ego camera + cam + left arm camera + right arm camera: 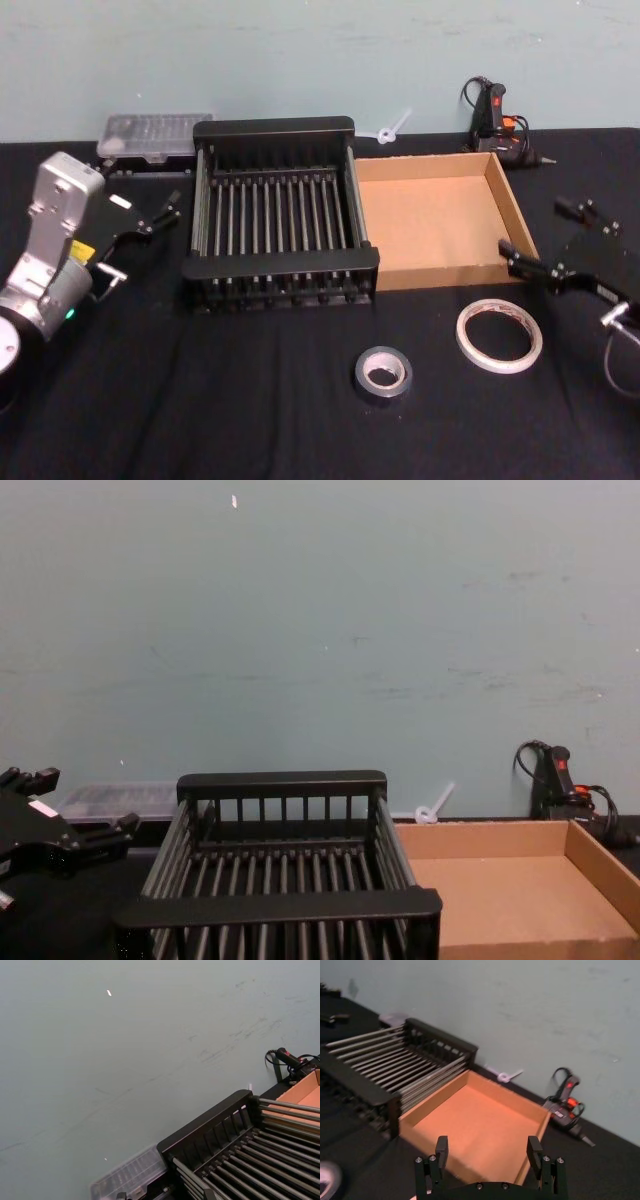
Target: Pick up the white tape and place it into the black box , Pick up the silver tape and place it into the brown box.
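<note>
Black cloth: we see a black-covered table [200, 420] running up to a pale teal wall.
Left gripper: our left gripper [165, 212] hangs at about nine o'clock of the crate, just beside its left wall; its two dark fingers stand apart and hold nothing.
Clear case: a flat clear plastic case [155, 135] lies at the crate's eleven o'clock, by the wall.
Black box: we find the black box [280, 272], a slatted plastic crate with a barred bottom, at the middle of the table; nothing lies in it.
Silver tape: the silver tape [383, 375], a thick dull-grey roll with a pale core, lies flat on the cloth at the crate's five o'clock, apart from it.
Brown box: the brown box [435, 275], a shallow cardboard tray with low walls, sits at the crate's three o'clock with its left wall against the crate.
White tape: the white tape [499, 336], a thin wide ring, lies flat at the tray's six o'clock, near the silver roll's two o'clock.
Glue gun: a black glue gun [497, 122] rests by the wall at the tray's one o'clock.
Right gripper: our right gripper [540, 235] hovers at the tray's near right corner, fingers spread and empty.
</note>
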